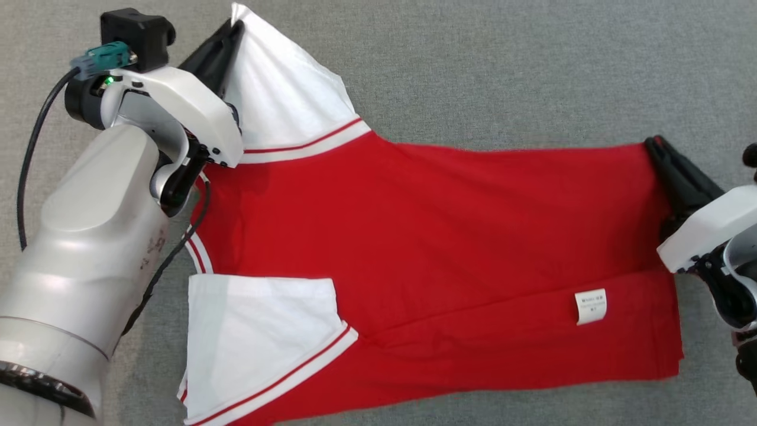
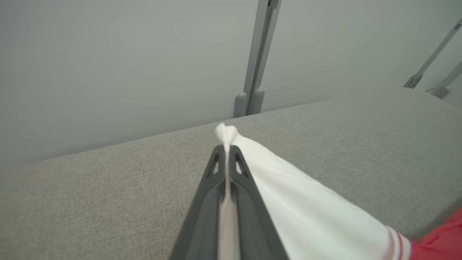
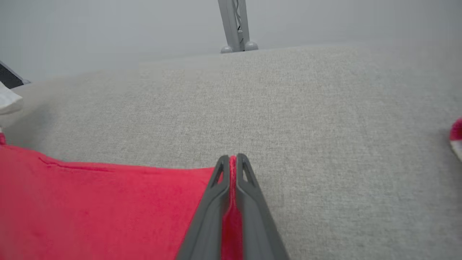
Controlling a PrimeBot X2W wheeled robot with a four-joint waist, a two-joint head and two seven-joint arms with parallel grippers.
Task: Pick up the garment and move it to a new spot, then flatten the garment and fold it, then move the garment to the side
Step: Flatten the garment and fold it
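Open grey worktop [image 1: 502, 77] is stretching beyond the garment [image 1: 443, 236], giving free passage there. The garment is covering the middle, the left arm [image 1: 89, 248] is blocking the left side, and a grey post [image 2: 254, 72] is standing at the worktop's far edge.

Grey fabric surface [image 1: 473, 71], red-and-white garment [image 1: 443, 236] lying on it

— Where is the left arm [image 1: 89, 248]?
— It reaches up the left side, with the wrist bent. The left gripper [image 1: 232, 29] has its fingers squeezed tight on the garment [image 1: 414, 225].
— And the right gripper [image 1: 655, 147]?
— Squeezed tight on it too. Its fingers point up and left from the right edge.
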